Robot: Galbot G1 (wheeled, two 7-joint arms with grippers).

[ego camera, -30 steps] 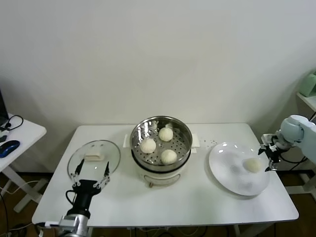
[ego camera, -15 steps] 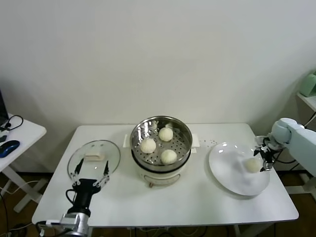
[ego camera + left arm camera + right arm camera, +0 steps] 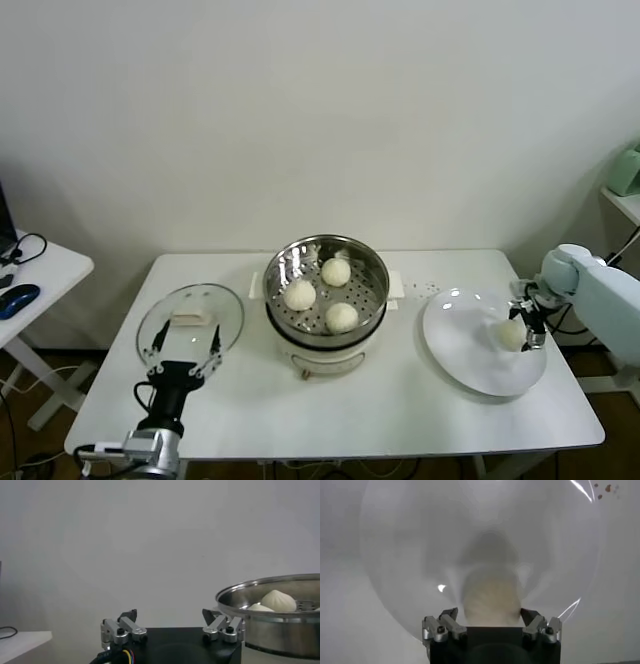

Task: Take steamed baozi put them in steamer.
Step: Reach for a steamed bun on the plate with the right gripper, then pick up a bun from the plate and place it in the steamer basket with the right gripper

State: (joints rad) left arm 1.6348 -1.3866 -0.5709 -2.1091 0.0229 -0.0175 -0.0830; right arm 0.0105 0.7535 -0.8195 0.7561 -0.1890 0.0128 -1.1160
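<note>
Your right gripper (image 3: pixel 524 328) sits low over the right side of the white plate (image 3: pixel 465 350), with its fingers (image 3: pixel 445 625) spread to either side of the last baozi on the plate (image 3: pixel 509 335). In the right wrist view that bun (image 3: pixel 492 600) lies between the two fingers; whether the pads already touch the dough is not clear from this angle, so treat contact as unconfirmed.

Your left gripper (image 3: pixel 186 352) is parked at the front left of the table (image 3: pixel 330 415), pointing level forward, fingers (image 3: pixel 122 628) apart and holding nothing.

Items on the table, largest first:

1. The table itself, white, carrying everything below.
2. The steamer (image 3: pixel 325 262), a shiny steel pot with a perforated insert, at the table's centre on a white base. It also appears in the left wrist view (image 3: pixel 272 625).
3. The white plate, right of the steamer and apart from it, near the table's right edge.
4. The glass lid (image 3: pixel 190 318), lying flat left of the steamer, just behind your left gripper.
5. The three baozi in the steamer (image 3: pixel 300 294), resting on the insert: one at the left, one toward the back, one toward the front.

A second small table (image 3: pixel 40 285) stands at the far left, separate from the work surface.
</note>
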